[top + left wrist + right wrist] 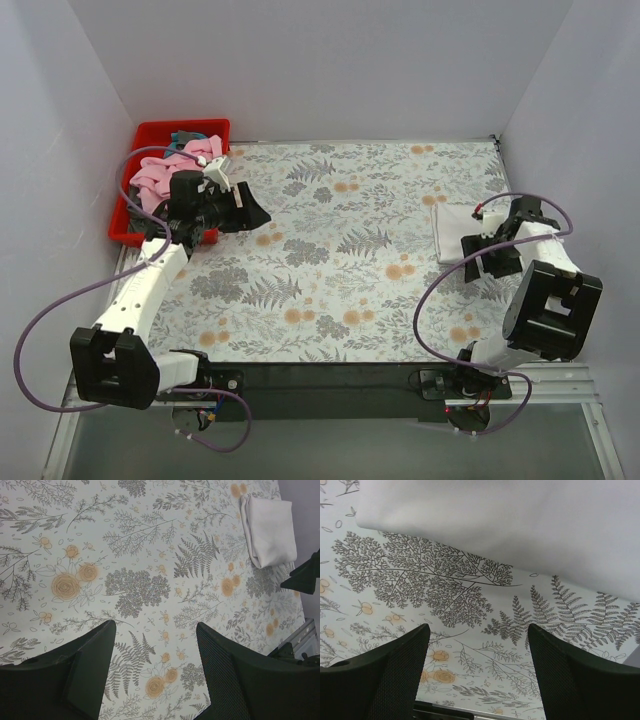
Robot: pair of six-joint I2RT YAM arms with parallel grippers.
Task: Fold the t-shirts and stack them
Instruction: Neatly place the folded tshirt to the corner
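A folded white t-shirt (452, 228) lies flat at the right side of the floral tablecloth; it also shows in the left wrist view (267, 530) and fills the top of the right wrist view (520, 525). My right gripper (487, 255) (477, 665) hovers open just at its near edge, with nothing between the fingers. Pink t-shirts (160, 180) and a teal one (185, 137) are heaped in the red bin. My left gripper (248, 212) (155, 670) hangs open and empty over the cloth, just right of the bin.
The red bin (155, 128) sits at the far left corner against the white wall. White walls close in the left, back and right sides. A metal rail (540, 375) runs along the near edge by the arm bases.
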